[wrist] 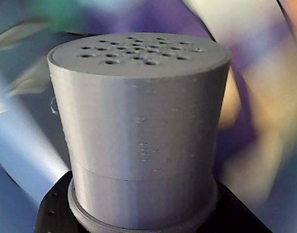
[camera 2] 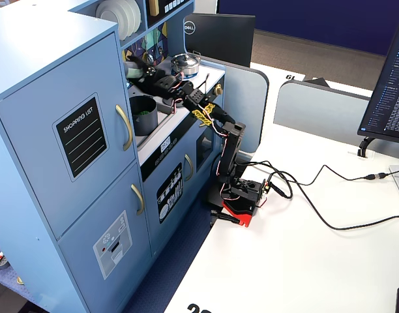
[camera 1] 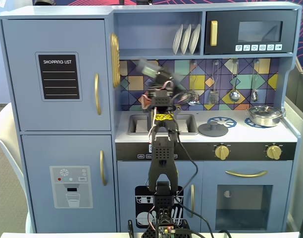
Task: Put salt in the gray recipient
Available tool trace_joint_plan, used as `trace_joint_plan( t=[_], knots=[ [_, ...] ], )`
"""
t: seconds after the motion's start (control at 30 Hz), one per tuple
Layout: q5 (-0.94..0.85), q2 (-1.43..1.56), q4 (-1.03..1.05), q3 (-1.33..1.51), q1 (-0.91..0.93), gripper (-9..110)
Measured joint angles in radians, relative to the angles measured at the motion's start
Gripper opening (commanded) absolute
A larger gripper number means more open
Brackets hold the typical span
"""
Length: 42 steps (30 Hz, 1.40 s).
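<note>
The carry step is judged under way. The pot [camera 2: 143, 115] is seen at the frame's upper left in one fixed view, on the toy kitchen [camera 2: 69, 130]; the shaker is already tilted. The shaker [wrist: 139, 131] fills the wrist view, pinched at its base by the end effector [wrist: 139, 221]. Elsewhere it is motion-blurred; the fingertips are cut off.
</note>
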Motion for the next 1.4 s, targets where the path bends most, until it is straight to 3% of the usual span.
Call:
trace_joint_plan(
  t=[0.43,0.57,0.77,1.4],
  knots=[
    [-1.554,0.055,-0.264,0.184,0.557,0],
    [-1.839,0.055,-0.322,0.273,0.646,0],
    [-1.916,0.048,-0.396,0.360,0.689,0],
    [-1.893,-0.144,-0.609,0.422,0.724,0]
  ],
)
